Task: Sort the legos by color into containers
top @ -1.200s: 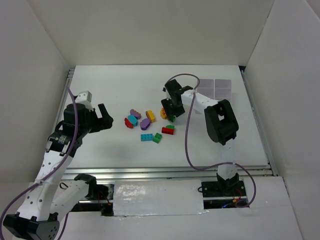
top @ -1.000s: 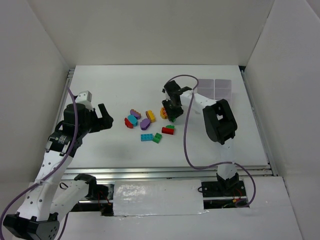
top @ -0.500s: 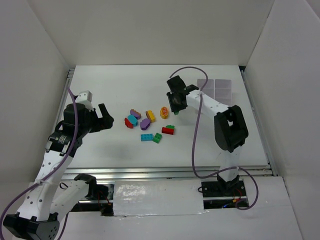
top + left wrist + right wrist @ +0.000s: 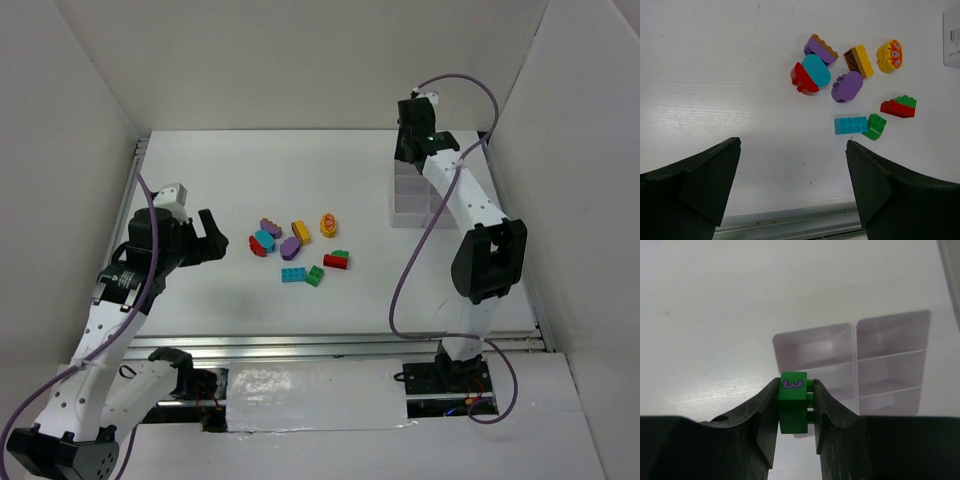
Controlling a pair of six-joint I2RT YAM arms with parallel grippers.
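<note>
High over the far right of the table [image 4: 250, 170], the right claw [image 4: 796, 390] pinches a green lego [image 4: 792, 412] marked with a purple 3. The organiser tray [image 4: 892, 354] lies directly below and slightly ahead of it. The left claw [image 4: 792, 145], spread wide and empty, hangs over the table to the left of the loose legos [image 4: 850, 85], well apart from the tray.

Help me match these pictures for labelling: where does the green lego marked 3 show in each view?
Top external: hidden inside the right gripper, at the far end of the organiser tray.
Left wrist: not in it.
Right wrist: lower centre, the green lego pinched in the jaws.
Shared landmark: the tray, seemingly the grey corner at the left wrist picture's right edge, and just beyond the lego in the right wrist view.
</note>
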